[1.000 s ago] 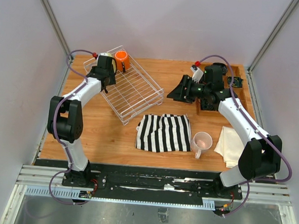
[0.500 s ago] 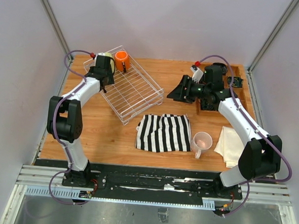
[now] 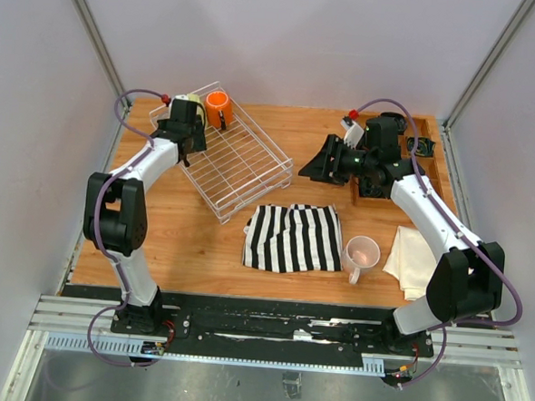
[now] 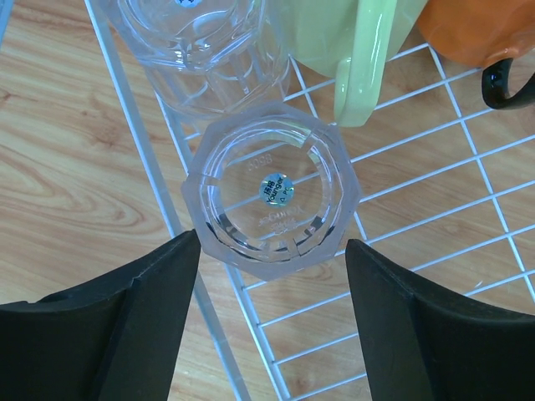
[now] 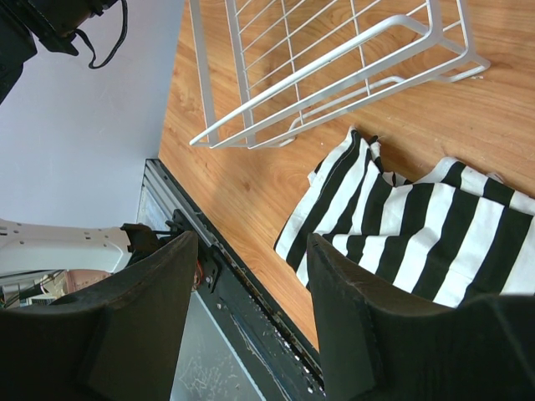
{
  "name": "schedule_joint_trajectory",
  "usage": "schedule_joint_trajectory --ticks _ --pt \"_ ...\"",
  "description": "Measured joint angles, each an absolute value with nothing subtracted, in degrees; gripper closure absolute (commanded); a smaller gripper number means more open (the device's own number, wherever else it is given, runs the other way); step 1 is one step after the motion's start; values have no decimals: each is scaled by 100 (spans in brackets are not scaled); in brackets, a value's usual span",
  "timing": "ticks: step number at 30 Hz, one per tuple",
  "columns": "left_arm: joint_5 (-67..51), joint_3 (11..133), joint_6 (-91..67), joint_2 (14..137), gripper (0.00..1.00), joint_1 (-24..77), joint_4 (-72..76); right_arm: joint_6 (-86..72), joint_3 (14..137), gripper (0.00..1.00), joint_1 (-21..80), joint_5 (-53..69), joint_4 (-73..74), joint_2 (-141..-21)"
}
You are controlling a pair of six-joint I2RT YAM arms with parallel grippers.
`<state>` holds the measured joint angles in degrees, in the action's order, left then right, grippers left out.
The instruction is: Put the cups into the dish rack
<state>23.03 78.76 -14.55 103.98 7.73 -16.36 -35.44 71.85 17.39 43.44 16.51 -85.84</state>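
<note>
Left gripper (image 4: 272,251) jaws stand apart around the clear glass tumbler (image 4: 269,188), seemingly leaving it in the eleven-o'clock white wire dish rack (image 3: 242,163); right gripper (image 5: 251,242) jaws apart, empty.

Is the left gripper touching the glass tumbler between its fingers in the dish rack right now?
Cannot tell. In the left wrist view the left gripper has its fingertips right at both sides of the glass tumbler, with neither a gap nor contact plainly visible.

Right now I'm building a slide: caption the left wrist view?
Left gripper straddling a glass tumbler in the dish rack, beside a second tumbler, yellow-green mug and orange mug.
</note>
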Motion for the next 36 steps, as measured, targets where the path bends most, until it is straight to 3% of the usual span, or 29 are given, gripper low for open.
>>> schedule_joint_trajectory --ticks 11,20,36 --pt "2150 7922 -1422 10084 19 766 -1914 -2936 7177 43 1739 3879 2453 -8545" --pt "1837 8700 -1496 9465 18 1111 -2475 -2112 7157 42 1826 1754 4821 -8110" --pt "-915 7741 -3135 8012 18 1466 -2475 -2239 5887 42 1852 937 5649 -7041"
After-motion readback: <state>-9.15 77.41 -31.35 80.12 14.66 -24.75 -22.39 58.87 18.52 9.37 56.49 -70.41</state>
